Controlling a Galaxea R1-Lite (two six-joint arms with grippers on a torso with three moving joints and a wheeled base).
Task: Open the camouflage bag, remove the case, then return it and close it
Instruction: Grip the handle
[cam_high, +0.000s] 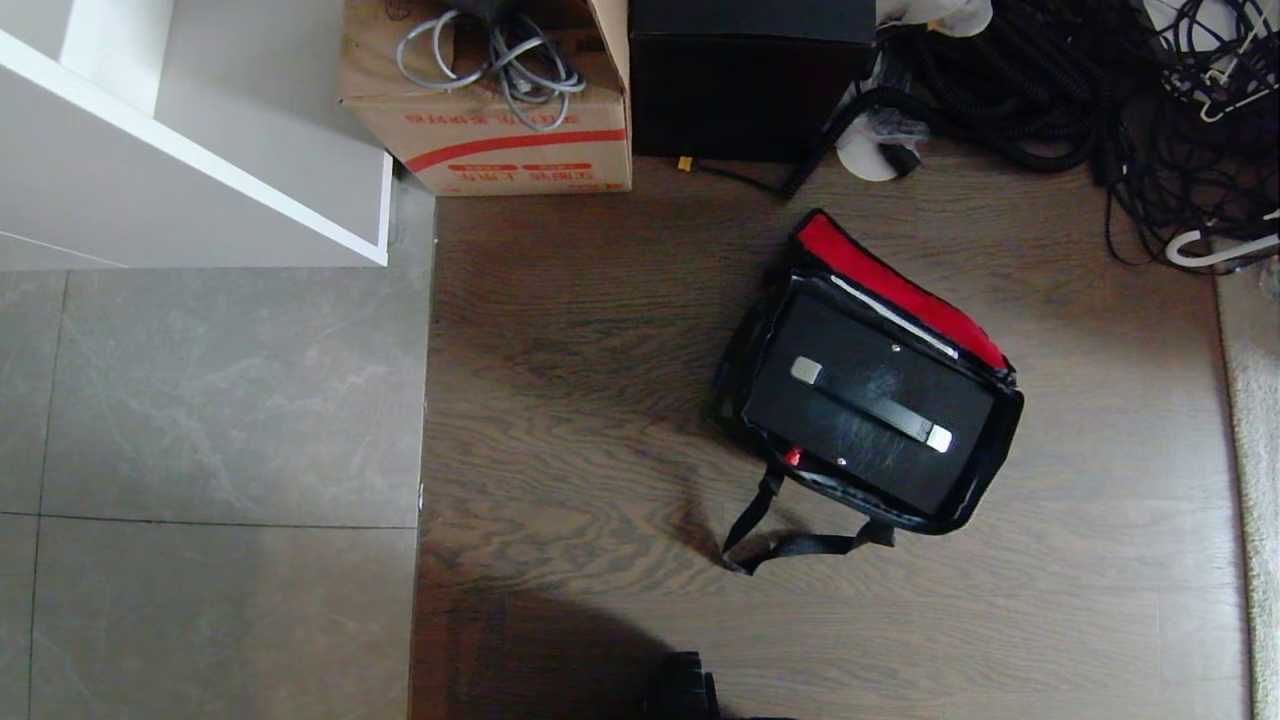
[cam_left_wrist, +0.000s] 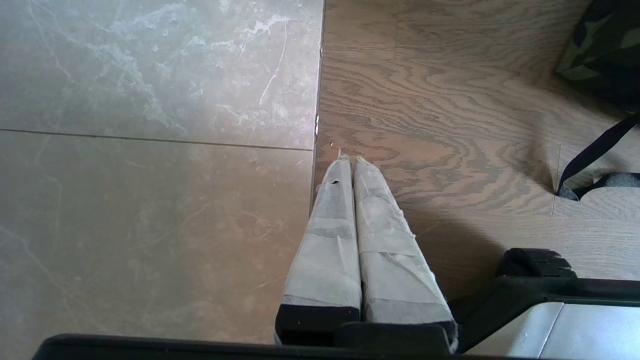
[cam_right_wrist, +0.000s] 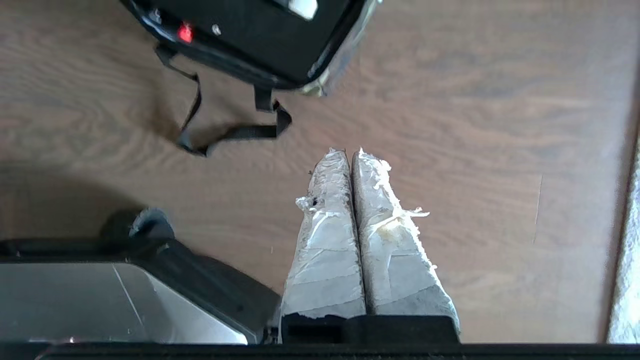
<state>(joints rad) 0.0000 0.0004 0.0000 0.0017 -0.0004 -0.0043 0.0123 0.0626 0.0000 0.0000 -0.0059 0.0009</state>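
Note:
The camouflage bag (cam_high: 1003, 425) lies open on the wood floor, its red-lined lid (cam_high: 900, 285) folded back on the far side. Inside lies the case (cam_high: 820, 420), flat and black, with a bar handle (cam_high: 870, 403) on silver ends and a small red knob (cam_high: 792, 457). A black strap (cam_high: 790, 545) trails from the bag toward me. Neither gripper shows in the head view. My right gripper (cam_right_wrist: 350, 151) is shut and empty over bare floor, short of the strap (cam_right_wrist: 230, 134) and the case (cam_right_wrist: 250, 30). The left gripper (cam_left_wrist: 348, 159) is shut above the tile-wood seam, with the bag's corner (cam_left_wrist: 600, 45) off to one side.
Behind the bag stand a cardboard box of cables (cam_high: 500, 110) and a large black cube-shaped box (cam_high: 750, 80). A tangle of black cables (cam_high: 1050, 90) fills the far right. A white cabinet (cam_high: 200, 150) stands far left over grey tiles (cam_high: 220, 400). A pale rug (cam_high: 1255, 450) borders the right.

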